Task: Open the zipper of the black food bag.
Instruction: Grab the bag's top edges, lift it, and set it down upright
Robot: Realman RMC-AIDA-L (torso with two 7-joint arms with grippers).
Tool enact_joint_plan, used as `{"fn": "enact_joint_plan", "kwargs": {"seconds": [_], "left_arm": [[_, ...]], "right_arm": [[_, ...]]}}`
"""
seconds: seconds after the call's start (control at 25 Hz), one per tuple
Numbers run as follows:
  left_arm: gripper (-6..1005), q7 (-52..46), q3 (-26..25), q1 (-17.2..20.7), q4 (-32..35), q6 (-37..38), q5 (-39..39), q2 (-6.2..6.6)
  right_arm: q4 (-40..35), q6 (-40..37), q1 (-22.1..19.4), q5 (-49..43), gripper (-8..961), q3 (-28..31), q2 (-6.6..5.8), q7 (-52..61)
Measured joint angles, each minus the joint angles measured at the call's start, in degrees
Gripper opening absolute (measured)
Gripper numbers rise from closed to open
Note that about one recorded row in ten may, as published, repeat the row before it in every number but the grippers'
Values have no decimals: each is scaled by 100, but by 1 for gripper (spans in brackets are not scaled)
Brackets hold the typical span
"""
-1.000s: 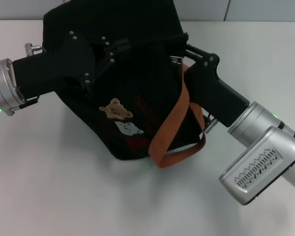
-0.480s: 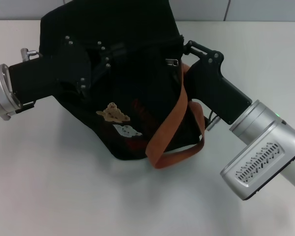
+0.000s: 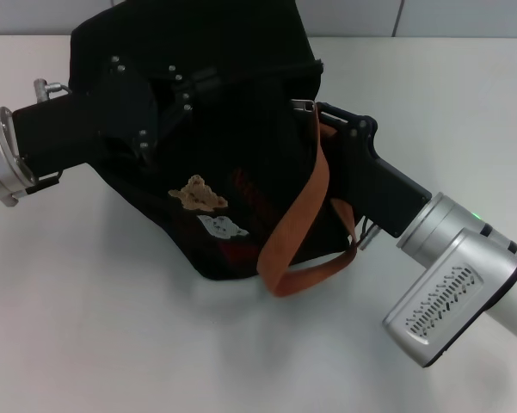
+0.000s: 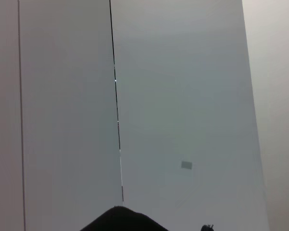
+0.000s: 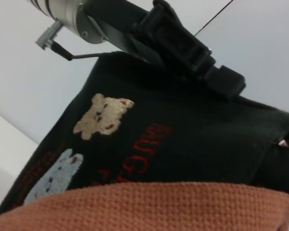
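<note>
White tabletop (image 3: 112, 327) carries everything, and the black food bag (image 3: 241, 112) sits toward its far side, tipped over so that one broad fabric face looks up at the head camera. All else is placed from this bag. On that upturned face, toward the near lower part, are a tan bear patch (image 3: 200, 194) and, just below it, a white bear patch (image 3: 222, 227), with faint red lettering (image 3: 251, 191) beside them. An orange strap (image 3: 303, 225) runs down the bag's right-hand side and loops out onto the table at its near corner.

The left gripper (image 3: 189, 86) reaches in from the bag's left and lies on the upper part of the bag, at the dark seam line; its black fingers merge with the black cloth, but they are pinched almost shut. The right gripper (image 3: 320, 116) comes in from the bag's right and presses against the bag's right edge, next to the top of the orange strap; how its fingers stand cannot be told. The zipper (image 3: 267, 73) shows as a dark line across the bag's upper part, ending near a small silvery pull tab (image 3: 303, 104) right at the right gripper's tip.
</note>
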Motion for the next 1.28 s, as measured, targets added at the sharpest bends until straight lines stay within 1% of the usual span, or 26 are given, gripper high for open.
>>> {"fn": "enact_joint_plan", "kwargs": {"seconds": [0.36, 0.48, 0.84, 1.04, 1.28], "left_arm": [[21, 7, -18, -19, 0, 46, -207, -1], [21, 2, -49, -3, 0, 49, -212, 27], [21, -21, -367, 30, 0, 259, -230, 69], [21, -45, -388, -14, -2, 302, -237, 79], [20, -47, -365, -27, -9, 347, -242, 82]], "right_arm": [[42, -43, -8, -9, 405, 44, 1, 12], [37, -51, -19, 1, 405, 47, 1, 91], [21, -145, -20, -19, 406, 48, 1, 141], [27, -244, -19, -13, 406, 53, 1, 141], [38, -348, 34, -27, 405, 249, 1, 144]]}}
